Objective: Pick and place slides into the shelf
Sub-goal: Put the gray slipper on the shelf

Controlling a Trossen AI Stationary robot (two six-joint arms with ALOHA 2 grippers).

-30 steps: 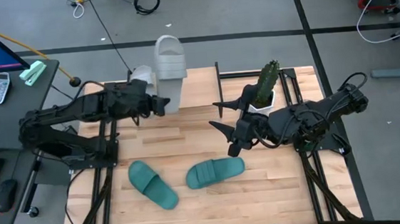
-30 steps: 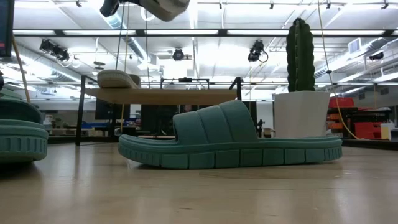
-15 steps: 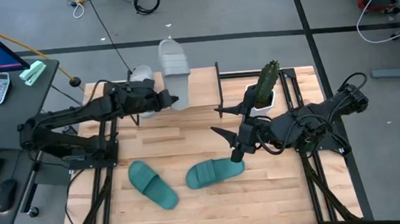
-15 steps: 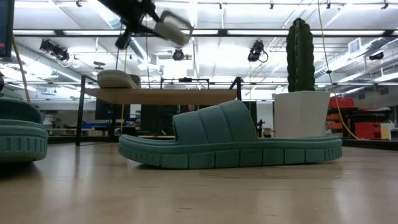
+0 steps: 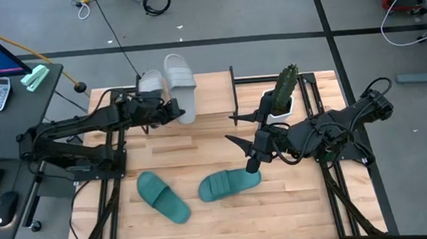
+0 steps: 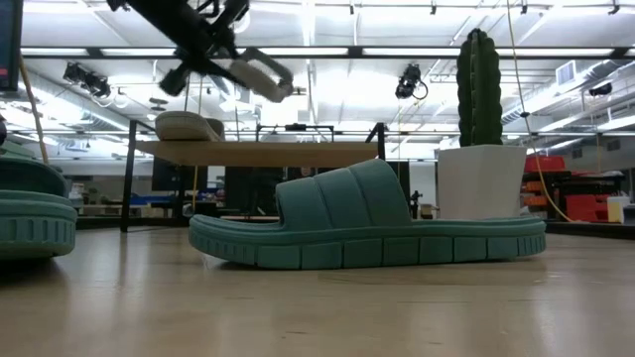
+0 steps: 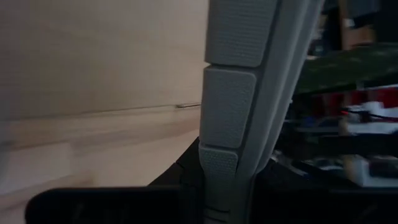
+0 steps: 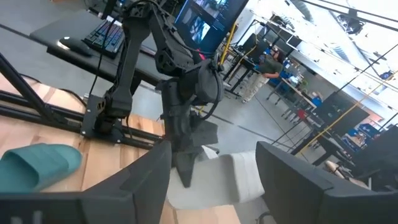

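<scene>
Two dark jointed arms (image 5: 69, 131) with black cables looped alongside

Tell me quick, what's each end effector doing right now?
Left end effector: shut on a white slide, held over the shelf.
Right end effector: open, empty, above the table.

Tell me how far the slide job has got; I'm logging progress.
Done: one pale slide lies on the shelf. In hand: the left gripper holds the second pale slide in the air over the shelf. Left: two teal slides lie on the table, the right gripper hovering, jaws open, above one.
</scene>
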